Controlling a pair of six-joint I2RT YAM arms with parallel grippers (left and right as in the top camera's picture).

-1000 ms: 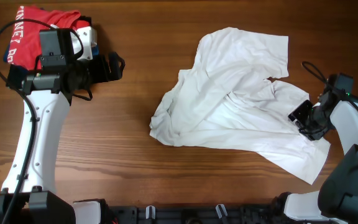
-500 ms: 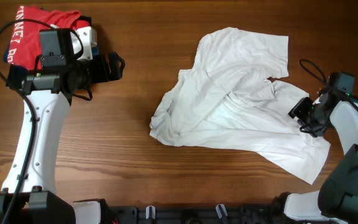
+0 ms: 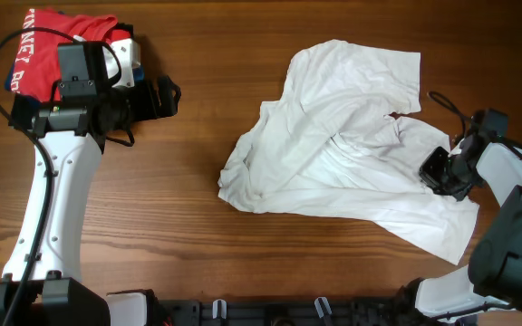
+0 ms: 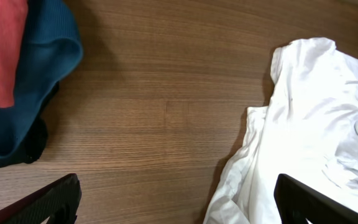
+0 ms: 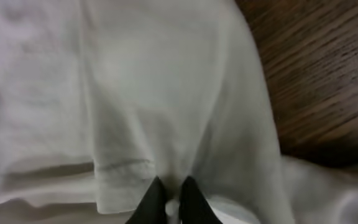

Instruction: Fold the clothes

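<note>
The white T-shirt (image 3: 333, 154) lies crumpled on the bench (image 3: 179, 244), right of centre, with no fold made yet. Its nearest corner trails toward the base of the right arm. No lettering shows on the upturned side.

1. Right claw (image 3: 440, 170): closed on the shirt's right-hand edge, just above that near corner. The right wrist view shows both fingertips (image 5: 157, 198) pressed together with thin white cloth pinched between them, close to a stitched hem (image 5: 123, 167).
2. Handling, as judged: the fabric is light, thin and limp. It should drape and sag from any single hold, crease readily, and slide over the wood with little drag. It is not fragile. A shallow pinch may lift one layer only.
3. Grasp points, as judged: the stitched edges and corners (hem, sleeve ends, shoulders), where the cloth is doubled and slips least. A second hold on the far or left edge is likely needed to spread the shirt flat.
4. Left claw (image 3: 172, 97): fully open, holding nothing, well apart from the shirt, at the far left.
5. Beyond it lie a red shirt (image 3: 57, 36), a blue garment (image 4: 36, 81) and a dark garment (image 4: 23, 152), stacked together.
</note>
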